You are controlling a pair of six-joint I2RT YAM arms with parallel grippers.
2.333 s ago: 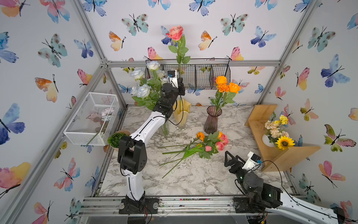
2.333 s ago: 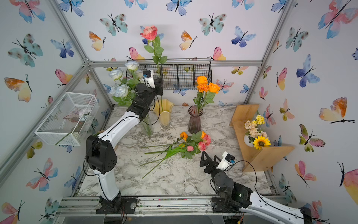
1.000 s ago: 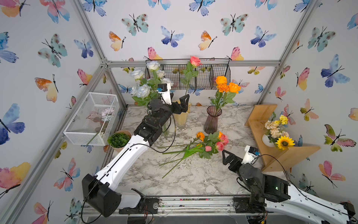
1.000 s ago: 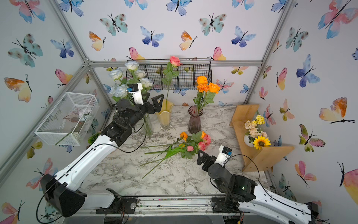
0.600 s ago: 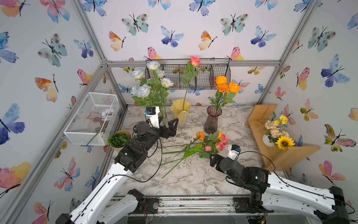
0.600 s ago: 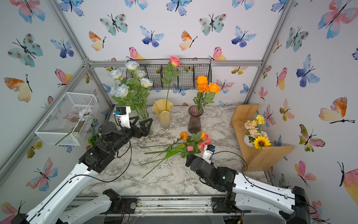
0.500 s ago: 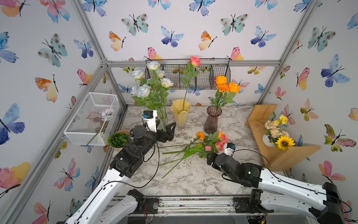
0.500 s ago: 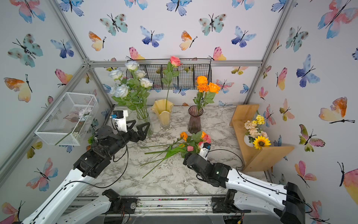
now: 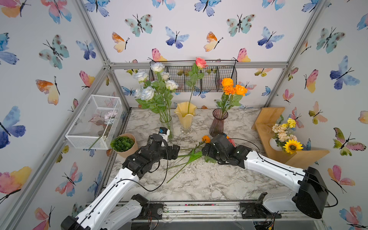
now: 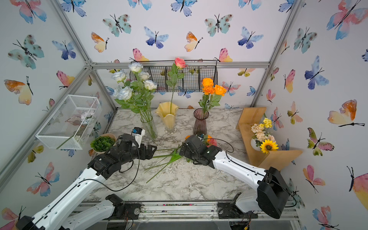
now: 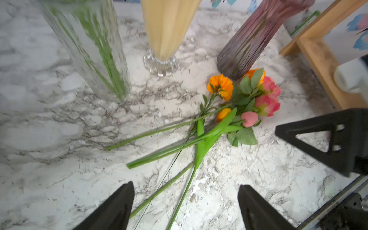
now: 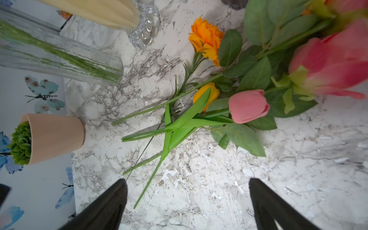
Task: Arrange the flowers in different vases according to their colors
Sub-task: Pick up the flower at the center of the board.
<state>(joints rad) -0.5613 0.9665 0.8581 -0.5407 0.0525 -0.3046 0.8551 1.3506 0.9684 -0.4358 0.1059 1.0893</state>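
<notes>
Loose flowers lie mid-table: an orange marigold (image 11: 222,86), an orange tulip (image 11: 223,113), a pink tulip (image 11: 250,118) and pink roses (image 11: 266,103), their green stems (image 9: 187,157) fanning toward the front left. At the back stand the clear glass vase (image 9: 166,124) with white roses (image 9: 148,92), the yellow vase (image 9: 186,117) with one pink rose (image 9: 200,62), and the purple vase (image 9: 218,123) with orange blooms (image 9: 232,87). My left gripper (image 9: 176,152) (image 11: 185,191) hangs open over the stem ends. My right gripper (image 9: 205,151) (image 12: 188,187) is open beside the flower heads. Neither holds anything.
A tan pot with a green succulent (image 9: 124,144) sits left of my left arm. A white wire basket (image 9: 93,121) juts from the left wall. A wooden shelf (image 9: 268,117) with a sunflower bouquet (image 9: 286,137) fills the right side. A black wire rack (image 9: 211,77) hangs on the back wall.
My left arm has come down and back from the yellow vase, leaving the pink rose in it. My right arm has reached from the front edge to the loose flowers.
</notes>
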